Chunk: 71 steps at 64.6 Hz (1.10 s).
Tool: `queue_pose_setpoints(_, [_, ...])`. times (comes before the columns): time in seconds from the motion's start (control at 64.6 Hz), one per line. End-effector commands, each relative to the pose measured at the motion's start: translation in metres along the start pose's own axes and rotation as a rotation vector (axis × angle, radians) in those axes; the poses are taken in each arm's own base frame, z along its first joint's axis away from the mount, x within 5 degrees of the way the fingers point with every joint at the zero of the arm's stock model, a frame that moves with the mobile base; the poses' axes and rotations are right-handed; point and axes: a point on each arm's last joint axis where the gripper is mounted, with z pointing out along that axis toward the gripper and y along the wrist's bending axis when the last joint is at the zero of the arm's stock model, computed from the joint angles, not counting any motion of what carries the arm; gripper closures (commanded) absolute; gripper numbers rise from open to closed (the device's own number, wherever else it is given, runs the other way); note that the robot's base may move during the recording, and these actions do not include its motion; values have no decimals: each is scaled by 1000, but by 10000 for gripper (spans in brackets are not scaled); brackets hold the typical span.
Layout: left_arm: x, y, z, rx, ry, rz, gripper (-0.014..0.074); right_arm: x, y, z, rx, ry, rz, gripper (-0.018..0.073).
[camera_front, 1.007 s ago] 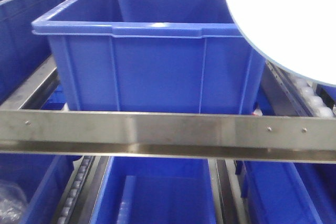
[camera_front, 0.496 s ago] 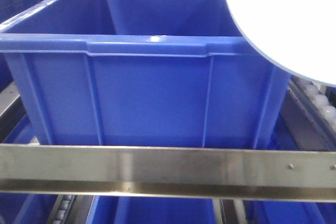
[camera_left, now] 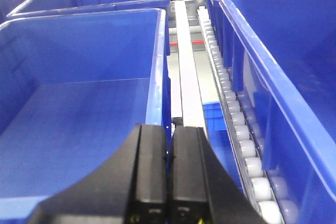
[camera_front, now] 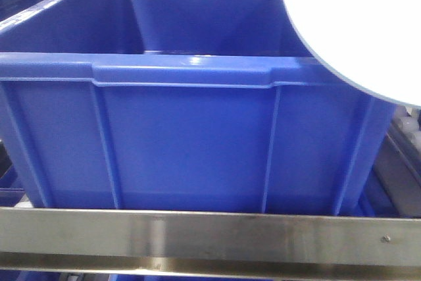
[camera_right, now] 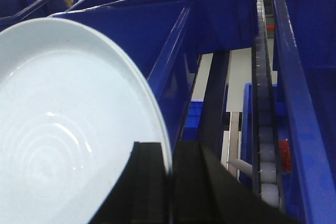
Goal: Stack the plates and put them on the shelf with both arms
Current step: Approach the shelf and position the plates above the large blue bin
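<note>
The blue crate (camera_front: 191, 136) now looms closer above the shelf (camera_front: 197, 235) rail, the right pincer (camera_right: 169, 182) clamping a plate (camera_right: 63, 129), the left pincer (camera_left: 169, 182) closed empty.

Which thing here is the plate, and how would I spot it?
Start at the brushed-steel shelf rail and the big blue plastic crate behind it. Above the crate's right corner hangs the round, glossy pale bluish-white plate, gripped by the right gripper: the only pale, round thing among blue boxes.

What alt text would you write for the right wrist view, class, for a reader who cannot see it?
The right gripper clamps the rim of a pale glossy plate filling the left side. Beyond it stand blue crates and a roller track on the shelf.
</note>
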Motion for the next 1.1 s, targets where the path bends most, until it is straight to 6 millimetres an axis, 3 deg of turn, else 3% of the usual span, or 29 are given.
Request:
queue_pose_setpoints(0.0, [-18, 3, -1, -20, -111, -8, 516, -21, 3, -2, -8, -137, -8, 511])
queue_pose_setpoints(1.084, [-18, 3, -1, -20, -111, -8, 516, -24, 3, -2, -10, -148, -7, 511])
